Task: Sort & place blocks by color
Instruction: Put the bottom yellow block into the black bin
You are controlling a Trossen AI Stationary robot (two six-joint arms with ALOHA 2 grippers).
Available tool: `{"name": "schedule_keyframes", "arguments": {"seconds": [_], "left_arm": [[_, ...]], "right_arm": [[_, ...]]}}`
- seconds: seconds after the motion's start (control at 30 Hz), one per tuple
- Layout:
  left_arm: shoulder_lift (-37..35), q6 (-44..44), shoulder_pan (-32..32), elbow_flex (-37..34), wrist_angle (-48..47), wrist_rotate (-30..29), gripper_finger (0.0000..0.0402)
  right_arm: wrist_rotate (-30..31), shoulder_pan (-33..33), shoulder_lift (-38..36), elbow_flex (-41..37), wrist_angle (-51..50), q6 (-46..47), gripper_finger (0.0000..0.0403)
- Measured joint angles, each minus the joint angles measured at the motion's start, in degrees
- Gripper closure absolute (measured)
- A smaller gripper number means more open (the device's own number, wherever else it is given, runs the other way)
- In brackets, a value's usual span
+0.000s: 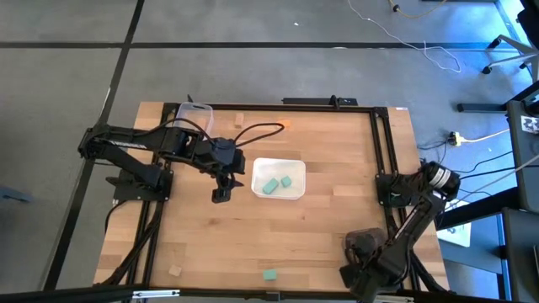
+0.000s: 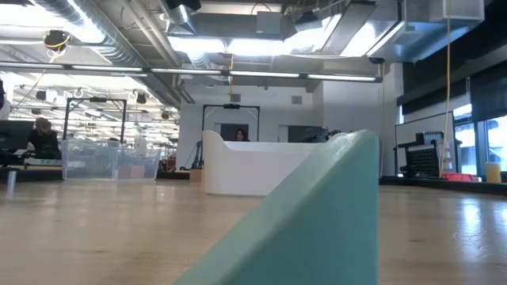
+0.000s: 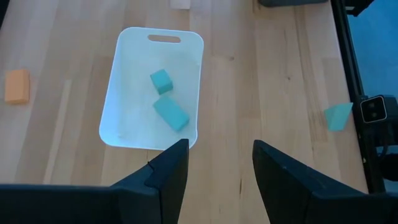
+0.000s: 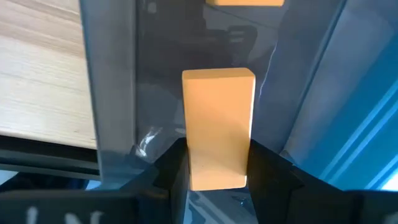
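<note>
Two teal blocks (image 3: pixel 169 99) lie in the white tray (image 1: pixel 296 168) at mid-table. My left gripper (image 3: pixel 214 168) hovers open just left of the tray (image 3: pixel 124 74), touching nothing. A third teal block (image 1: pixel 269 274) sits by the table's near edge and fills the low view (image 2: pixel 317 222). One orange block (image 3: pixel 17 86) and a pale wood block (image 1: pixel 175 270) lie loose on the table. My right gripper (image 4: pixel 217 177) is at the near right corner, inside a clear tub (image 4: pixel 112 93), shut on an orange block (image 4: pixel 217 118). Another orange block (image 4: pixel 245 2) lies in that tub. My right gripper pinches the orange block between its two fingers by its near end (image 4: pixel 217 168). The rest of the block reaches out past the fingertips, along the fingers. The gripper is down inside the clear tub. Whether the block's far end touches the tub floor, I cannot tell.
A second clear tub (image 1: pixel 195 114) stands near the far left corner of the table, also seen in the low view (image 2: pixel 103 158). A black frame (image 1: pixel 381 143) runs along the right and far sides. A small camera (image 3: pixel 373 109) sits at the near edge by the teal block.
</note>
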Motion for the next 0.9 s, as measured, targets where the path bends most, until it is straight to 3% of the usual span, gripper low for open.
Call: {"name": "schedule_keyframes", "arguments": {"seconds": [0.9], "left_arm": [[0.00,-0.04,0.00,0.02,-0.04,-0.02,0.0231]], "right_arm": [[-2.01,-0.02,0.27,0.00,-0.57,0.25,0.0275]]}}
